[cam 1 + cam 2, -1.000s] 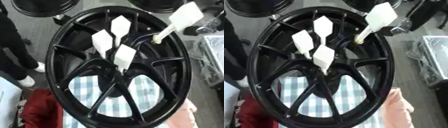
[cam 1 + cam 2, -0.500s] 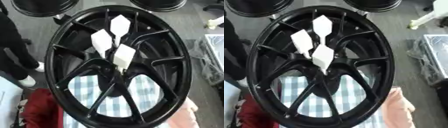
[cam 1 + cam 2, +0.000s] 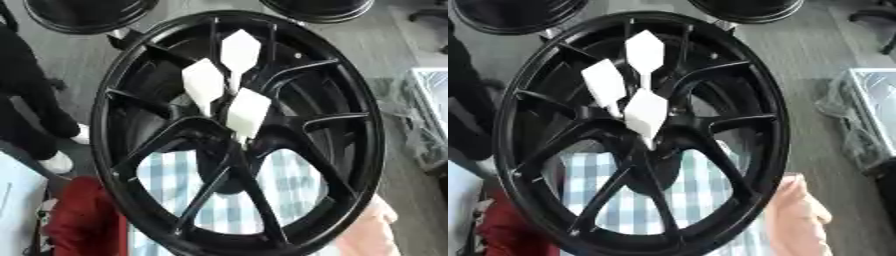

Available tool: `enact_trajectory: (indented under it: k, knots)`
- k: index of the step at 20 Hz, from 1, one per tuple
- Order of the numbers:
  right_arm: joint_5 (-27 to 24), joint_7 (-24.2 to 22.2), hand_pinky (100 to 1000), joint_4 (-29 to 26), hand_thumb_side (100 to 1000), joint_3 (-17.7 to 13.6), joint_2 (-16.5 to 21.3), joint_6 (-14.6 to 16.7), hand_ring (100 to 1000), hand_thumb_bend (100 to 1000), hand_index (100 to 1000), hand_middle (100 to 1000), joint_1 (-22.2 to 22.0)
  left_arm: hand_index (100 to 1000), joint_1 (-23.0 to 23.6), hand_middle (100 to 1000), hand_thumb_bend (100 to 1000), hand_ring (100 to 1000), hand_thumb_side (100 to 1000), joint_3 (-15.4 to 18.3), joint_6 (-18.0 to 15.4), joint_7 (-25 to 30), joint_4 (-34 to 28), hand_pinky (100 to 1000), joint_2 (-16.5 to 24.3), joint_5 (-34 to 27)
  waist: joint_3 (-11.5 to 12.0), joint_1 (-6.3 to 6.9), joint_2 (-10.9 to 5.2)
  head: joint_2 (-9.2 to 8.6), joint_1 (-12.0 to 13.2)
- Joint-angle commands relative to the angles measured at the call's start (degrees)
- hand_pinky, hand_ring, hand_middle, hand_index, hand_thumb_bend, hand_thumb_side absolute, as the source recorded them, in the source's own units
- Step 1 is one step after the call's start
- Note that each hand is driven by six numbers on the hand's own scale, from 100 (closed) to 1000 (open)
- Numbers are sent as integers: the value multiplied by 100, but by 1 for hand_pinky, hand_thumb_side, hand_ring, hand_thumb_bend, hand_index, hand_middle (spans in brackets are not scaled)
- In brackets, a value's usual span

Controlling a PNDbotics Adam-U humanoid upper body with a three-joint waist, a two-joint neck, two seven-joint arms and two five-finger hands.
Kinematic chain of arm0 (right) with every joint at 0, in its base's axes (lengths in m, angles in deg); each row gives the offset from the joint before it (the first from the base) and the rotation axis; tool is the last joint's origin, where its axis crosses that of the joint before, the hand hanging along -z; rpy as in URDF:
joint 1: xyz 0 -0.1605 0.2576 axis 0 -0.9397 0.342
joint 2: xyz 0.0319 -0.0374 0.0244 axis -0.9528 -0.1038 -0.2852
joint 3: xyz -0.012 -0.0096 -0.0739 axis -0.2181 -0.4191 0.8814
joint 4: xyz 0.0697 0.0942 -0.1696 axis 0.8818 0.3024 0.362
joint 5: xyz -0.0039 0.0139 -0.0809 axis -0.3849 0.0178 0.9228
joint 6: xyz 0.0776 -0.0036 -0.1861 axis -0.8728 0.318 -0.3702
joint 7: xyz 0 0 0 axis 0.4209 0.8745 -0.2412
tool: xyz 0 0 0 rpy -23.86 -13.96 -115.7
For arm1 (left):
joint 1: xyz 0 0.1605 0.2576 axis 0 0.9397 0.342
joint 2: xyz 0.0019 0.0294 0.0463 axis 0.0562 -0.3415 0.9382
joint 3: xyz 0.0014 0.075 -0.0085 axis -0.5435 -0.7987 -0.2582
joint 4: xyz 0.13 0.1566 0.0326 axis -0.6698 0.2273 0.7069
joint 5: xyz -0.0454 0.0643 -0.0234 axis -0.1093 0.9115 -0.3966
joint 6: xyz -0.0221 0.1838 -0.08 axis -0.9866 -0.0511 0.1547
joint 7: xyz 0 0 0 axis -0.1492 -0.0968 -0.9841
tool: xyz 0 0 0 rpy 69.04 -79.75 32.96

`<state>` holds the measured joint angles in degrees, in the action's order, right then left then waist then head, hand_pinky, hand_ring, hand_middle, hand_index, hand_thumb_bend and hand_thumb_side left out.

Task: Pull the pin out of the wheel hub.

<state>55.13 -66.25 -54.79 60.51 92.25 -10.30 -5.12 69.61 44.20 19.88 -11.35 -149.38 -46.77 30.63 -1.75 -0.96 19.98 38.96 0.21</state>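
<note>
A large black spoked wheel hub (image 3: 367, 125) fills both views, lying over a checked cloth. Three white pins with thick, cube-shaped heads stick up from around its centre (image 3: 229, 140): one at the top (image 3: 240, 50), one to the left (image 3: 203, 82) and one lower, nearest the centre (image 3: 248, 112). Neither of my hands shows in either view, and nothing touches the pins.
A blue and white checked cloth (image 3: 297, 185) shows between the spokes, with a red cloth (image 3: 83, 215) lower left and a peach one (image 3: 798, 215) lower right. Two more black wheels (image 3: 87, 15) (image 3: 324, 7) lie beyond. A person's dark leg (image 3: 26, 100) stands left; clear plastic (image 3: 429, 115) lies right.
A fourth white pin that hung over the rim's upper right moved off to the right and has left the view. The three other pins have stayed in place.
</note>
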Motion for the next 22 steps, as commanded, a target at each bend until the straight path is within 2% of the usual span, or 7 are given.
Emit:
enact_trajectory:
  k: [1, 6, 10, 14, 16, 19, 22]
  knots:
    - [201, -28, 843, 177, 319, -163, 134, 35, 861, 631, 872, 818, 42, 761, -43, 824, 178, 815, 695, 74, -4, -14, -95, 784, 205, 55, -6, 4, -120, -31, 4]
    - [301, -123, 837, 251, 341, -154, 98, 19, 856, 618, 878, 824, 122, 761, -41, 824, 178, 815, 696, 72, -1, -12, -91, 784, 197, 51, 10, 17, -122, -31, -12]
    - [30, 308, 790, 209, 270, -113, 24, -207, 791, 564, 826, 752, 301, 760, -60, 824, 179, 816, 695, 60, -2, -4, -95, 784, 189, 47, 29, 21, -134, -29, -41]
    - [-1047, 1234, 763, 90, 307, 117, -219, -682, 770, 349, 802, 732, 677, 760, -103, 824, 179, 816, 694, 23, 0, 28, -100, 784, 159, 40, 88, 46, -155, -42, -101]
    - [-1631, 1599, 758, -38, 319, 293, -362, -859, 766, 296, 799, 727, 870, 760, -117, 824, 179, 816, 693, 4, 2, 46, -101, 783, 146, 37, 122, 65, -162, -45, -125]
    - [-2357, 1981, 752, -250, 318, 542, -712, -1083, 764, 278, 801, 728, 1267, 760, -141, 824, 178, 816, 692, -14, 3, 63, -102, 783, 125, 29, 174, 94, -175, -47, -175]
    - [-2903, 2219, 753, -390, 291, 755, -1108, -1295, 769, 332, 810, 737, 1630, 760, -163, 824, 179, 816, 691, -27, 2, 75, -103, 783, 106, 21, 204, 117, -188, -50, -210]
